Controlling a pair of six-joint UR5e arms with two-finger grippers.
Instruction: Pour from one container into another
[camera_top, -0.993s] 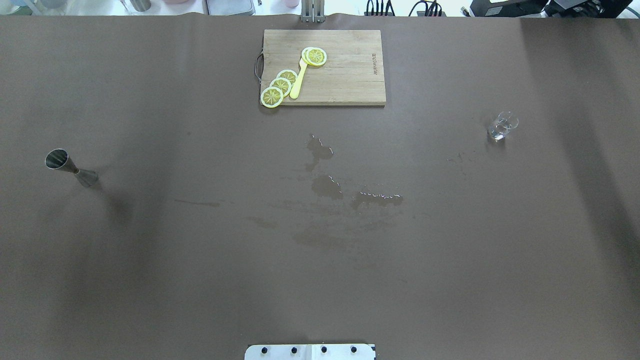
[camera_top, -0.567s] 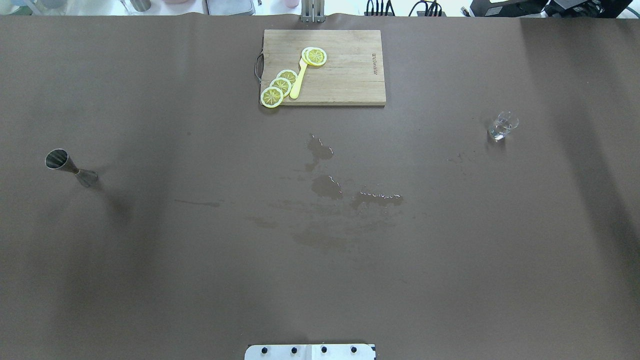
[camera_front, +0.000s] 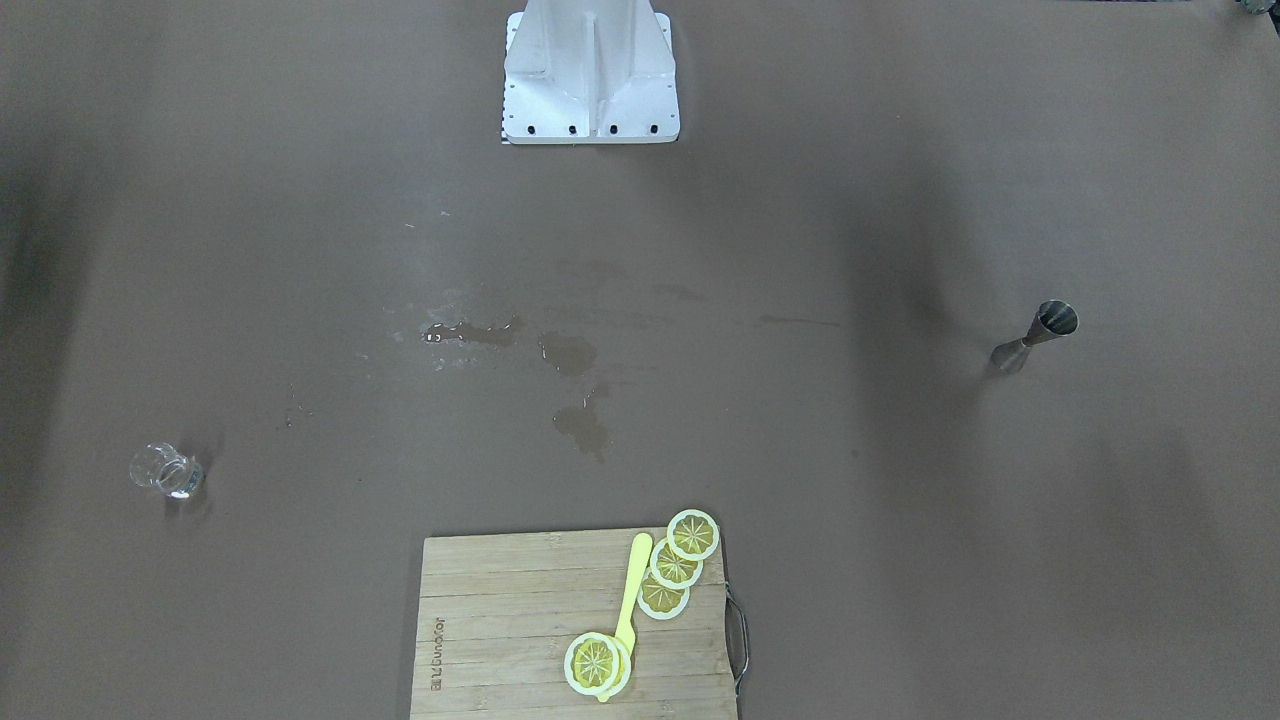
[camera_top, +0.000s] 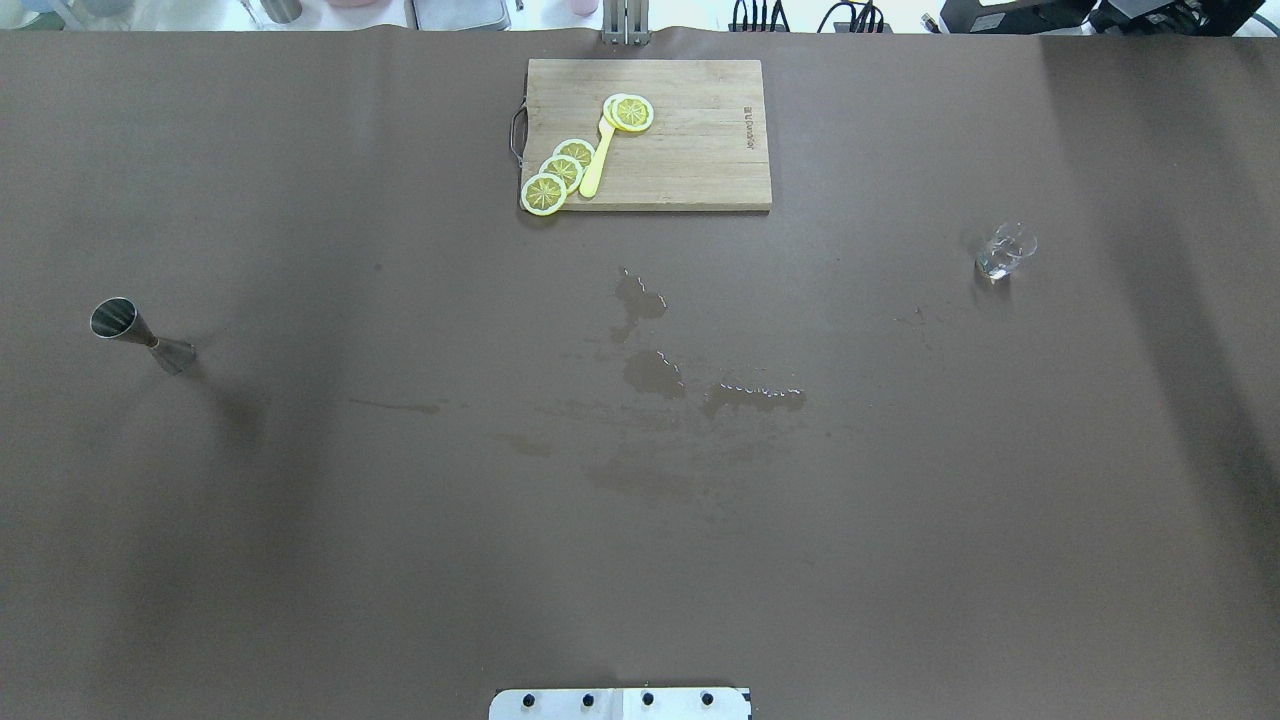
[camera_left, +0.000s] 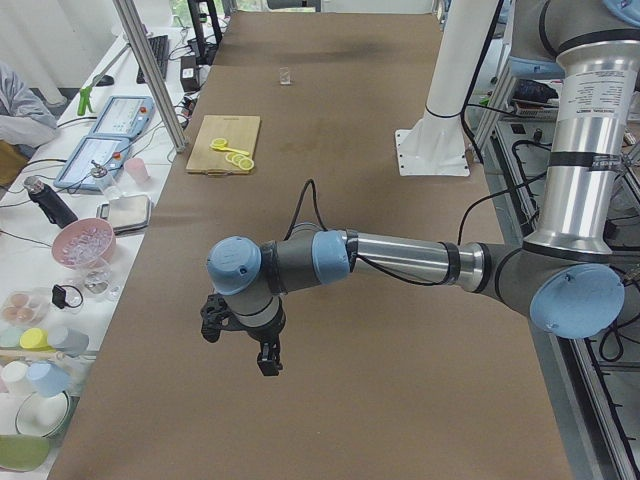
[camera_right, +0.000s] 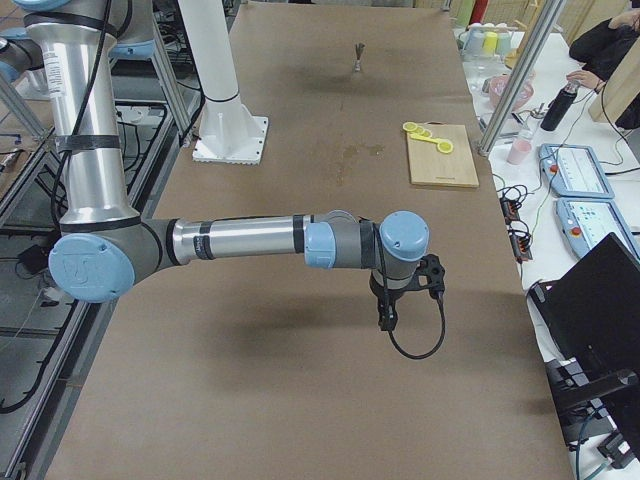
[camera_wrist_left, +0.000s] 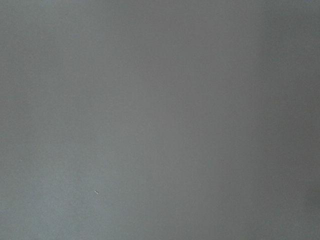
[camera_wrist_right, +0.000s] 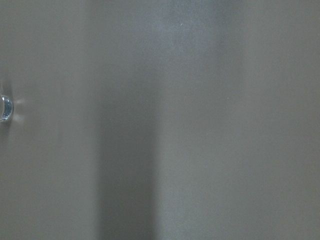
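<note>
Hanging over opposite ends of the brown table (camera_top: 300, 550), the left gripper (camera_left: 265, 355) and right gripper (camera_right: 385, 318) point down; whether their jaws are apart cannot be told. Far from both, a cutting board (camera_top: 690, 150) bears lemon slices (camera_top: 560, 172), and wet patches (camera_top: 655, 372) lie mid-table. The steel jigger (camera_top: 140, 335) stands upright nearer the left gripper, the clear glass (camera_top: 1005, 250) nearer the right; their contents are unclear.

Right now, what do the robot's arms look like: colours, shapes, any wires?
The left arm and right arm are silver tubes linked by grey joints with round light-blue caps. The left end effector and right end effector are small and black, each with a black cable looping by the wrist.
</note>
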